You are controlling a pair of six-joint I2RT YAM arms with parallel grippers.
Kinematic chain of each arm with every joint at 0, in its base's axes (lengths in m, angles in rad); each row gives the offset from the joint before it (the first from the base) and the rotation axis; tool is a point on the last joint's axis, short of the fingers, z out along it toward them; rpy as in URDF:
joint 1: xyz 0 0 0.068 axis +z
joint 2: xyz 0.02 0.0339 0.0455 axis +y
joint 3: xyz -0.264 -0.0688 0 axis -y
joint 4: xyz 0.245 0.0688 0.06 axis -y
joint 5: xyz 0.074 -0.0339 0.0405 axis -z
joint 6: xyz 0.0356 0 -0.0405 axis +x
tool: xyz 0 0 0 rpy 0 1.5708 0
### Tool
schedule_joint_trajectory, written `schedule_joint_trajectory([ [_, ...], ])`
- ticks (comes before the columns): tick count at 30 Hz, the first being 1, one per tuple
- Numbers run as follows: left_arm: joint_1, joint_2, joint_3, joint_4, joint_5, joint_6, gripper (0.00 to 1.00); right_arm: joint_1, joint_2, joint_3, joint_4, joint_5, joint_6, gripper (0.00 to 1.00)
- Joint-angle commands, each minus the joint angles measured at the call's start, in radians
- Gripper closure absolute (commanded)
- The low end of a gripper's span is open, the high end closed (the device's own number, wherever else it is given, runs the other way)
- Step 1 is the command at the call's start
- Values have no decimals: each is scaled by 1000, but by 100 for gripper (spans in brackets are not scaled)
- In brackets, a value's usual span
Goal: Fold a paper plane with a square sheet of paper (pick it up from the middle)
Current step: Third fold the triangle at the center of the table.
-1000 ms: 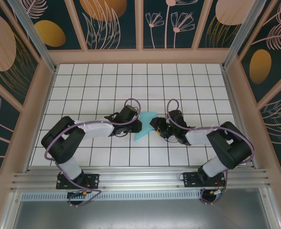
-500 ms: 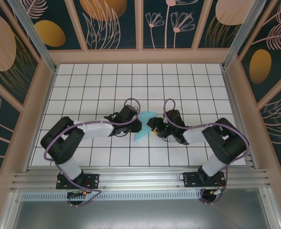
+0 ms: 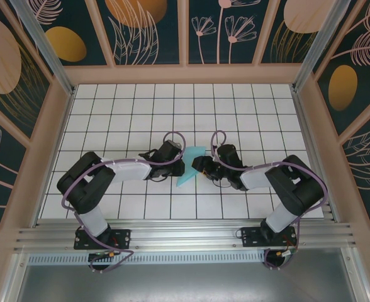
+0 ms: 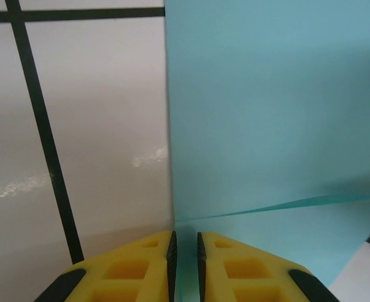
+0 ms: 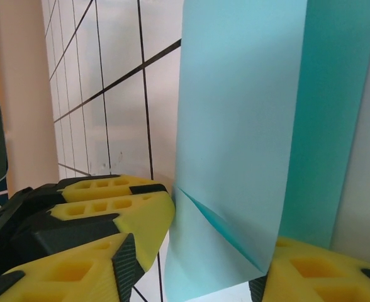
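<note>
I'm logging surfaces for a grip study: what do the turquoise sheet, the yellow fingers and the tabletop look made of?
The sheet: thin matte paper, apparently; it holds a sharp crease and curls. The fingers: probably moulded yellow plastic with pockets and black, perhaps rubber, edging. The tabletop: glossy white with black grid lines, showing soft glare; material unclear.

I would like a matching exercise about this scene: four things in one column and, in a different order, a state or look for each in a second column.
Column A
1. left end effector
2. right end effector
3. paper
4. table

Column B
a. white tiles with dark lines
b. fingers wide apart, paper between them
c. turquoise and creased, between the two arms
d. fingers almost together on a paper edge

Pairs: 1-d, 2-b, 3-c, 4-a
</note>
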Motion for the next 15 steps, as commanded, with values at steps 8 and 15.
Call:
schedule_joint_trajectory([
  [8,2,21,20,-15,-22,5,79,7,39,91,-107,-37,-170,56],
  [15,2,11,15,-13,-27,-1,79,8,70,130,-155,-55,-200,61],
])
